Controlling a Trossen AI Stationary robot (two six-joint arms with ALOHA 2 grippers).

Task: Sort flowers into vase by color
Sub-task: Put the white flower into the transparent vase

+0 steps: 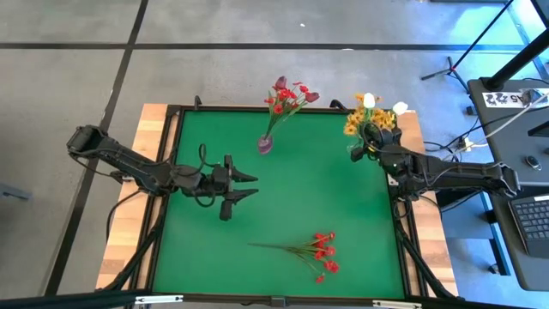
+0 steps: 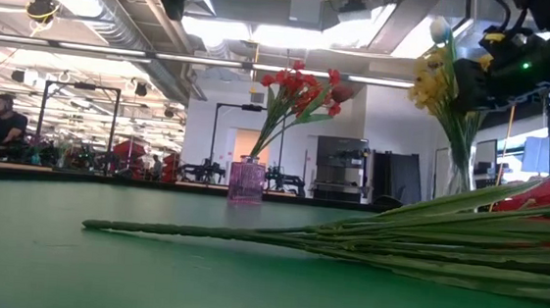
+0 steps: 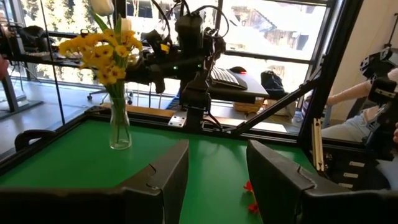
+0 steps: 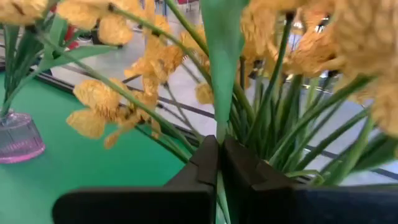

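High view: left gripper (image 1: 244, 185), fingers spread and empty, hovers left of the red spray (image 1: 316, 251) lying on the mat; right gripper (image 1: 369, 137) reaches into the yellow bouquet (image 1: 358, 118). Right wrist view: fingers (image 4: 202, 163) pinched shut on a green stem (image 4: 221, 74) among the yellow flowers.

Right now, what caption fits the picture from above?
Right tool at the yellow flowers; left tool open mid-table; red spray lies on the mat.
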